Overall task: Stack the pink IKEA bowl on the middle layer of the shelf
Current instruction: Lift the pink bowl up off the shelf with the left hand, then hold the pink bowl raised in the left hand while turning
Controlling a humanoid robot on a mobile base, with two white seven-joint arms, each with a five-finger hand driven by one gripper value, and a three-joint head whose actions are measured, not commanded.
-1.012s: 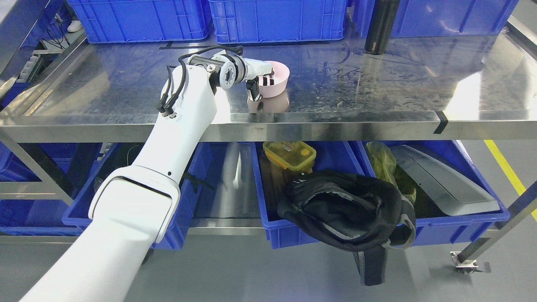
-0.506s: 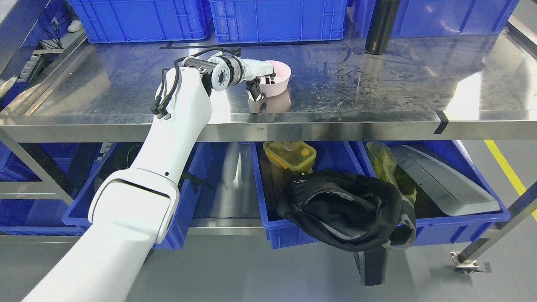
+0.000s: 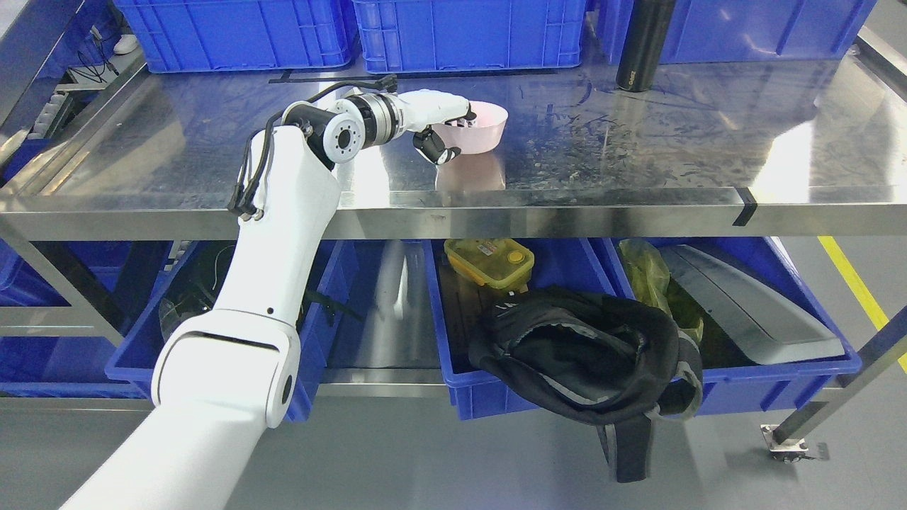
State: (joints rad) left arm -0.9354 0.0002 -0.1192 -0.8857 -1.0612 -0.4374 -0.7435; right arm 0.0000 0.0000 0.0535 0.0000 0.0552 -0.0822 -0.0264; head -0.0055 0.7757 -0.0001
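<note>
Pink bowl (image 3: pixel 476 126) gripped at its left rim by left robot hand (image 3: pixel 441 127), above steel shelf (image 3: pixel 638 156), black bottle (image 3: pixel 641 46) far right.

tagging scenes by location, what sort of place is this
Probably a warehouse or factory workspace: a stainless steel shelf, blue plastic crates above and below, and a yellow floor line.

The shiny stainless-steel shelf (image 3: pixel 638 152) carries blue plastic crates (image 3: pixel 468 32) along its back. A black cylindrical bottle (image 3: pixel 643 44) stands beside them.
</note>
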